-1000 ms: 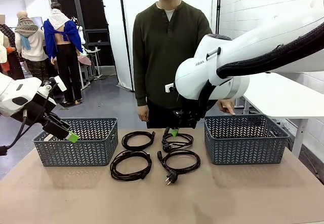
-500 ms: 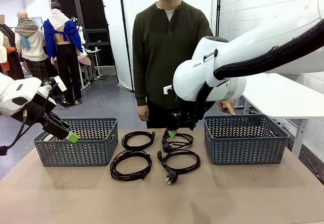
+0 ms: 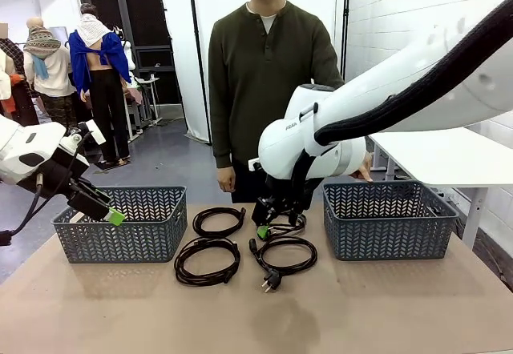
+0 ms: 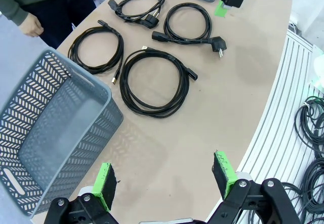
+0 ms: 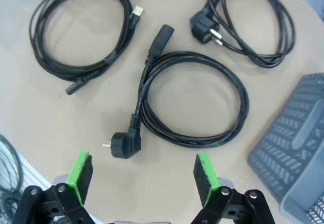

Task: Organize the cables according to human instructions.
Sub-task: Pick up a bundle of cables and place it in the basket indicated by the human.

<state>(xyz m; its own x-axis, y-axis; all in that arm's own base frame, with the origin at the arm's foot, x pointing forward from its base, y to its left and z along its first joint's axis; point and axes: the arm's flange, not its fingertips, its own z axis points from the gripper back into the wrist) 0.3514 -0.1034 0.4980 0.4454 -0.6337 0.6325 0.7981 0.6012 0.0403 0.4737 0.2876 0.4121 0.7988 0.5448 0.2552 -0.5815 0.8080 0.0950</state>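
Attention is going to the right gripper (image 5: 143,159) and the power cable (image 5: 142,95) that is lying nearest to the robot on the right side of the group. The jaws are standing wide apart with nothing between them. In the right wrist view this coil is lying flat on the table (image 3: 385,306), straight ahead of them.

The straight stretch of the cord, from the socket end to the round plug (image 5: 121,145), is running along the viewing direction. It is sitting about midway between the two green pads (image 5: 80,176), so the closing line is crossing it almost at a right angle. The ring itself is spreading toward the right basket (image 5: 298,148). I am judging that a descent onto this stretch, just beyond the plug, is asking for no turn of the wrist.

The second power cable (image 5: 204,30) and the USB cable (image 5: 110,58) are lying farther ahead, apart from it.

The left gripper (image 4: 162,165) is hanging open too, holding nothing, beside the left basket (image 4: 86,143) and well apart from all the coils, so the right arm is clearly the nearer one.
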